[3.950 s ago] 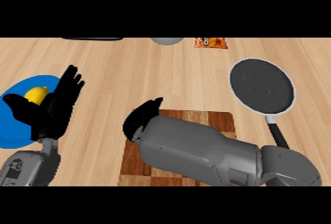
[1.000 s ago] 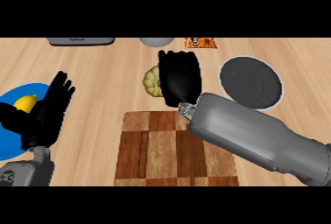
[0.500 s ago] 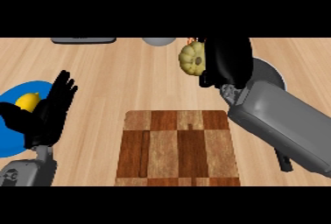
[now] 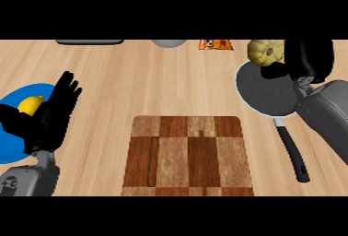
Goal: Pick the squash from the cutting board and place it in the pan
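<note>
Already off the cutting board (image 4: 188,156), the squash (image 4: 265,51) sat in the right hand (image 4: 309,60), whose black fingers curled round its right side while the pale, ribbed left side showed beyond them. It hung at the far rim of the pan (image 4: 268,92), partly over the dark speckled base and partly over the wooden counter (image 4: 149,78) beyond it, so it was carried but not yet placed. How high it sat above the pan could not be judged from this steep downward view. To do the placing well, the hand probably needed to bring the squash nearer, toward the middle of the pan's base, before lowering, since letting go at the rim risked it tipping or rolling out onto the counter. A rounded, lobed squash would likely rock when set down, so it seemed wise to lower it until it rested on the base and only then uncurl the fingers, drawing the hand up and away rather than sideways. The grey forearm lay close over the pan's right edge, to the right of its black handle (image 4: 292,150), and a careless sweep there might have nudged the pan. The left hand (image 4: 48,115) rested with its fingers straight and raised at the view's left edge, over a blue plate (image 4: 15,99) holding a lemon (image 4: 30,104), well apart from the work.
</note>
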### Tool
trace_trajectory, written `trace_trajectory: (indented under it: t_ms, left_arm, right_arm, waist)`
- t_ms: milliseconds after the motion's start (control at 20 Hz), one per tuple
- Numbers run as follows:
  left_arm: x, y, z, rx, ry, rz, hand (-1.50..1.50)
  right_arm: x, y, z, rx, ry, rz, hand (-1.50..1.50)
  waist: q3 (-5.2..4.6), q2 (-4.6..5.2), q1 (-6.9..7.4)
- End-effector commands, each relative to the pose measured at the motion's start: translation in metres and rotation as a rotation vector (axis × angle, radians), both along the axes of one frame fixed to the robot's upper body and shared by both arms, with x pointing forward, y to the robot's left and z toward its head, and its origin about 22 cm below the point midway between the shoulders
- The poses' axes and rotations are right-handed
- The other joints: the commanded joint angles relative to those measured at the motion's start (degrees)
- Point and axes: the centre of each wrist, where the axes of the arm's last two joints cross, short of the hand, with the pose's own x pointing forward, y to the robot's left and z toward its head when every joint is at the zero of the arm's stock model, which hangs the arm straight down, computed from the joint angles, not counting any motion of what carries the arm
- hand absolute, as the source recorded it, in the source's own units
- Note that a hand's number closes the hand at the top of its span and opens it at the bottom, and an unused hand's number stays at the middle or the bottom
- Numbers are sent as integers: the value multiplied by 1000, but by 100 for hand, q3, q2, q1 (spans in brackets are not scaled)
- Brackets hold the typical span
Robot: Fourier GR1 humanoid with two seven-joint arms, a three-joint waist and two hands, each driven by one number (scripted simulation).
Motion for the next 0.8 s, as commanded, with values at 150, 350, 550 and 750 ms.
trace_trajectory:
  t_ms: [150,350,550,750]
  left_arm:
    - [4,2,9,-4,-2,4,0]
    - [-5,3,0,2,-6,-18,0]
    - [-1,-12,-2,-6,-25,-36,0]
    - [17,-13,7,18,-30,-15,0]
  right_arm:
    - [10,-74,-42,48,10,20,150]
    - [26,-96,-66,67,29,57,150]
    - [39,-102,-92,85,55,95,150]
    - [37,-108,-123,50,118,50,150]
  waist:
    - [0,9,49]
    - [1,29,126]
    - [5,65,220]
    - [6,78,199]
